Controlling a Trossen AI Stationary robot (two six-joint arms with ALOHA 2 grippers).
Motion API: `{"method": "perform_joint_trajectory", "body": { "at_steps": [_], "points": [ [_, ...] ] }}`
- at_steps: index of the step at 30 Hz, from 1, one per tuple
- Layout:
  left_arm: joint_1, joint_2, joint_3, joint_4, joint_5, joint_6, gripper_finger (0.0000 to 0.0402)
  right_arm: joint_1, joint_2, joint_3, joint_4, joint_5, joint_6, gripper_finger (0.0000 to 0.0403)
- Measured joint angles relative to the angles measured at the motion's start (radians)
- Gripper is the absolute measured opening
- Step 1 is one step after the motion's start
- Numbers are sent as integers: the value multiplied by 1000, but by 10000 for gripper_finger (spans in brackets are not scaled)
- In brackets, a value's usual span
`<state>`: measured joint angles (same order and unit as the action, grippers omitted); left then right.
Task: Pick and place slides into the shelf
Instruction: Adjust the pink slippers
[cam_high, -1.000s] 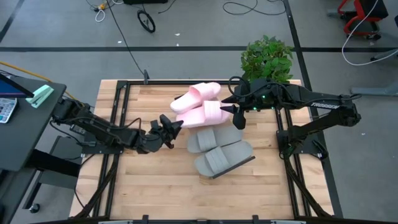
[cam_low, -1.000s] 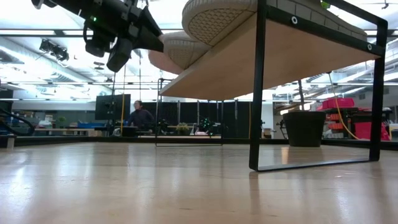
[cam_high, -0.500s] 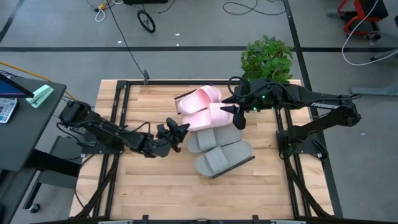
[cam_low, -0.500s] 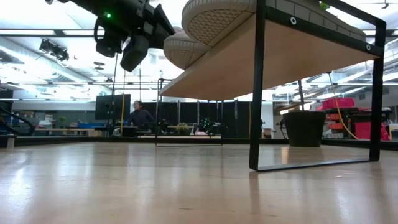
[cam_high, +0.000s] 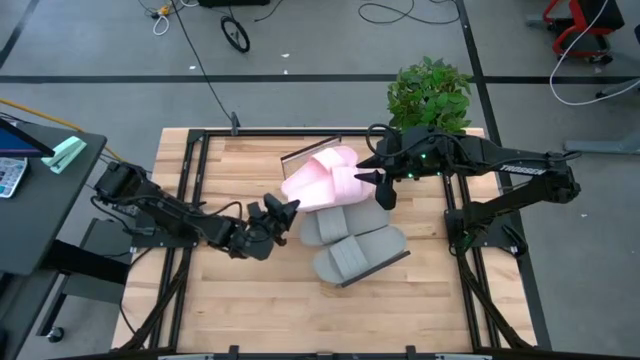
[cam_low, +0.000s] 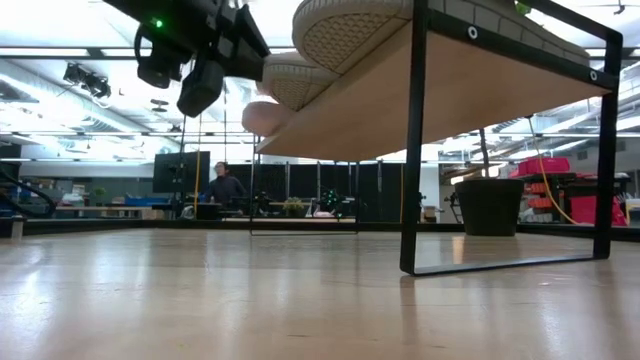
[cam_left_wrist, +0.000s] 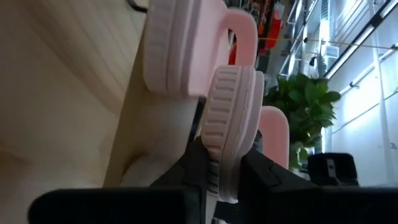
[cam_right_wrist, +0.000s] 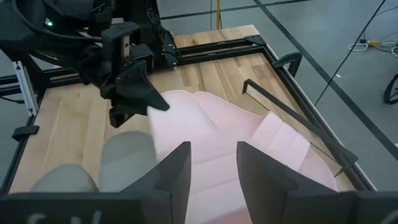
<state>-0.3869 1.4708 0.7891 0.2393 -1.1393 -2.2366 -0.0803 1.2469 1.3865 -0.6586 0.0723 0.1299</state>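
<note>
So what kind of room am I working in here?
Most likely a robotics lab or workshop hall. A grey floor with loose cables surrounds the plank table, the low view shows rows of dark workstations under strip lights, and a potted plant stands alongside.

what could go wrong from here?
1. The left gripper pinches only the edge of one pink slide, held level, so it may slip or twist.
2. The right gripper hangs open right above the pink pair; the arms could bump.
3. The grey slides overhang the shelf edge.
</note>
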Motion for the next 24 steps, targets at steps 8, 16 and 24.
{"method": "perform_joint_trajectory", "body": {
  "at_steps": [8,16,24],
  "points": [
    [31,10,0,7,-1,0,56,0,0,0,0,-6,6,134],
    [13,28,44,47,-14,0,56,0,0,0,-4,-8,8,134],
    [-17,28,60,-15,-43,-1,56,0,0,0,-11,-8,0,134]
  ]
}}
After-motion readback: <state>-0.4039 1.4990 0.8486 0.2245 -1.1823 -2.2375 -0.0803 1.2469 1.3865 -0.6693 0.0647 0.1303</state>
